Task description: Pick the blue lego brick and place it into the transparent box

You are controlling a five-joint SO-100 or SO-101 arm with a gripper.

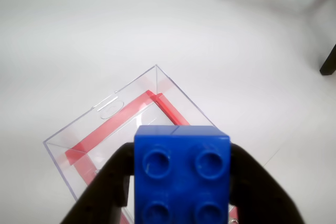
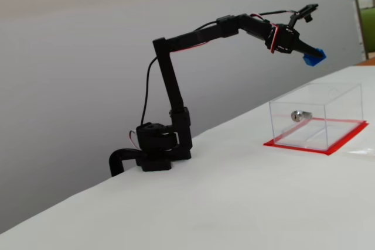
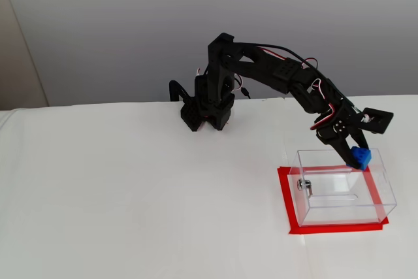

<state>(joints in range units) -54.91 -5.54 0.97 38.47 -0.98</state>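
Observation:
The blue lego brick fills the bottom of the wrist view, studs facing the camera, with my gripper shut on it from both sides. In both fixed views the brick hangs in the air above the transparent box, over its rear part. The box stands open-topped within a frame of red tape, with a silver lock on one wall. My gripper reaches out at the end of the stretched arm.
The arm's black base is clamped at the table's far edge. Dark legs of some furniture show at the top right of the wrist view. White tabletop surrounds the box.

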